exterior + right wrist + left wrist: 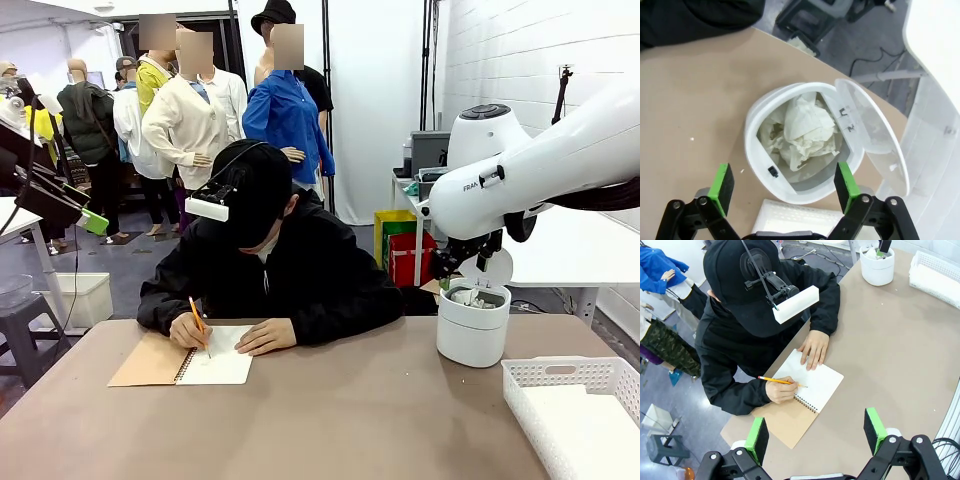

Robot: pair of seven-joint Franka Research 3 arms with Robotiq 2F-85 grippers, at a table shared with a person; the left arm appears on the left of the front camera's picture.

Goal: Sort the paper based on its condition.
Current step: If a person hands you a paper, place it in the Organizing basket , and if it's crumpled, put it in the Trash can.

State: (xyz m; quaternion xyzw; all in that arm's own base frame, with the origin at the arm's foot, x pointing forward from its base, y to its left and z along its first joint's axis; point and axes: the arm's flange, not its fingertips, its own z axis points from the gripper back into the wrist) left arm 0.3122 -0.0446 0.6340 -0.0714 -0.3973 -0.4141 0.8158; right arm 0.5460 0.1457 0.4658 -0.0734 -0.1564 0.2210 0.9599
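Note:
Crumpled white paper lies inside the round white bin, whose lid stands open. My right gripper hovers straight above the bin, open and empty; from the front the right gripper hangs over the bin. Smooth white paper lies flat in the white basket. My left gripper is open and empty, high above the table's edge near the notebook. A person's hand writes on the notebook's white page with a pencil.
The person leans over the far left of the table, both forearms beside the notebook. The bin and the basket stand together at the right end. Bare brown tabletop stretches between the notebook and the bin.

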